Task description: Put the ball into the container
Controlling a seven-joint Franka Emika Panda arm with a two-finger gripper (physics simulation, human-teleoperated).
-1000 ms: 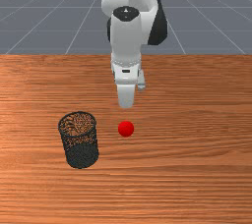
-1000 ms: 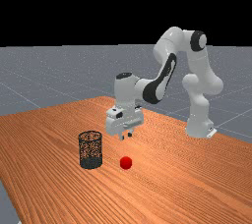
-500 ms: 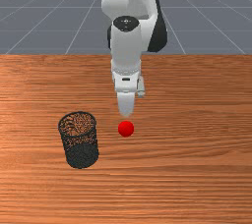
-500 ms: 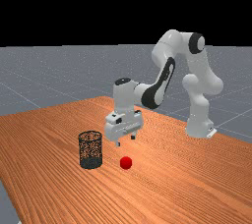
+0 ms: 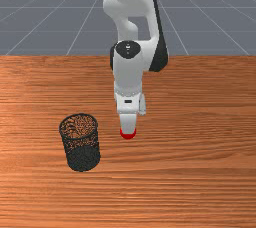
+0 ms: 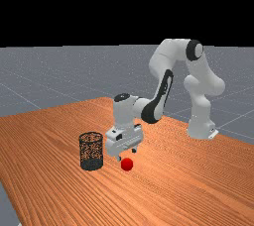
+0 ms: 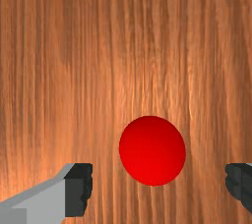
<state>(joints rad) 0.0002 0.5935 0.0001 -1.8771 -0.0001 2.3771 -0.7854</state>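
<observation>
Ball (image 7: pixel 152 151) is resting on the bench (image 6: pixel 188 185) below wide-open jaws, likely weighing little and rolling easily; its middle is inviting an even pinch.

Red ball (image 7: pixel 152 151) sits on tbl (image 7: pixel 147 46) btwn spread fingers (image 7: pixel 78 191).

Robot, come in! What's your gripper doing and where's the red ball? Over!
Gripper open, low over the ball. Ball on the table, not in the container. Container toward the front view's left, out of the way.
</observation>
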